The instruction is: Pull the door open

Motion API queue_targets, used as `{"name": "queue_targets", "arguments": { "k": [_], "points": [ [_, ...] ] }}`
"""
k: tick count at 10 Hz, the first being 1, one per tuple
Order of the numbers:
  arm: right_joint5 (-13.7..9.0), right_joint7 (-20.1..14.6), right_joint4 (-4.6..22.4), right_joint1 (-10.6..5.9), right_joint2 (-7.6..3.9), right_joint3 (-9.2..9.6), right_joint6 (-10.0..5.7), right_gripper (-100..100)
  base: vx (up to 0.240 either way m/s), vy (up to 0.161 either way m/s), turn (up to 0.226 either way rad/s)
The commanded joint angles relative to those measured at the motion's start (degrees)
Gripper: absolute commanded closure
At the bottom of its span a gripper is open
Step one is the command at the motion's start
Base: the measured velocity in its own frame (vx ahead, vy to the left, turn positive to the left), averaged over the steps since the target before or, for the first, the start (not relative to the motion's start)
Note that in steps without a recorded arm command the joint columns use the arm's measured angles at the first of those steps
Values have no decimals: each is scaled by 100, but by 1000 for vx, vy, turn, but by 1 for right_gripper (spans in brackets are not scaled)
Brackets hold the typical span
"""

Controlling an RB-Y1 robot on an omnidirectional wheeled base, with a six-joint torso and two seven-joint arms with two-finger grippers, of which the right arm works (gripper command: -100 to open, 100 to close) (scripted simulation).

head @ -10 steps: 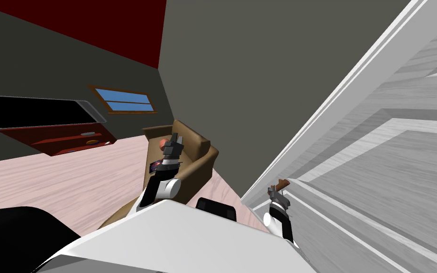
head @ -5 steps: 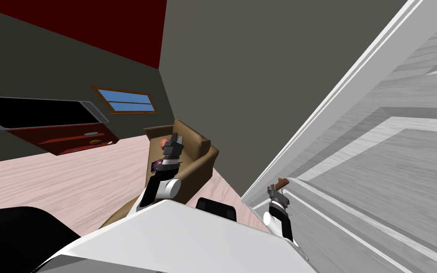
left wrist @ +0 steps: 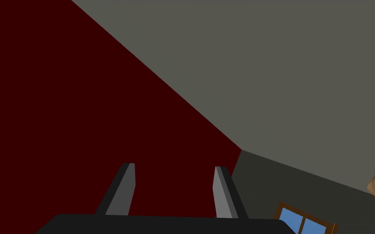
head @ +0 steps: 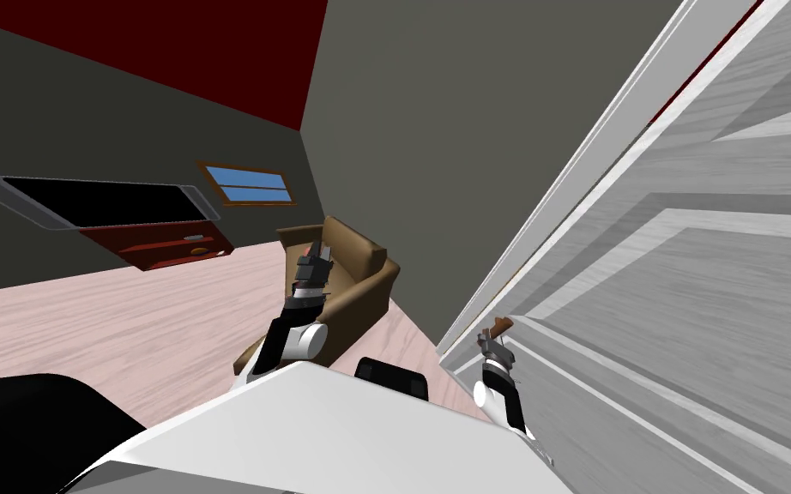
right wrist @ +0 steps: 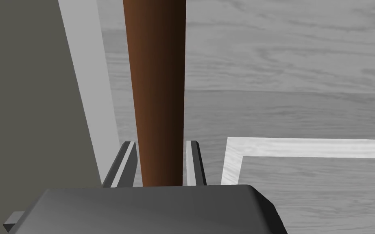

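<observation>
- The right gripper (right wrist: 160, 143) pinches the brown handle (right wrist: 158, 81), one finger pressed flat against each side. The handle runs straight out from between the jaws, away from the gripper's dark body.
- The grey, wood-grained, panelled door (right wrist: 284, 61) lies just behind the handle and spreads away past one finger. The pale frame (right wrist: 89, 81) and a grey-green wall (right wrist: 24, 81) lie past the other.
- From the head camera, the right gripper (head: 495, 343) sits at the door's (head: 711, 283) edge, and the handle's (head: 500, 326) tip pokes out just beyond the jaws.
- A thin dark red strip (head: 694, 75) shows between the door's edge and the frame (head: 574, 171), well beyond the jaws.
- The left gripper (left wrist: 174, 166) has its jaws spread with nothing between them. From the head camera, the left gripper (head: 321, 253) hangs raised in front of a brown armchair (head: 359, 274), well apart from the door.
</observation>
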Motion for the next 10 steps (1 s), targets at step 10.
{"name": "queue_targets", "arguments": {
  "k": [10],
  "points": [
    [423, -535, -134, 19, -178, 737, 42, 100, -221, -7, 59]
  ]
}}
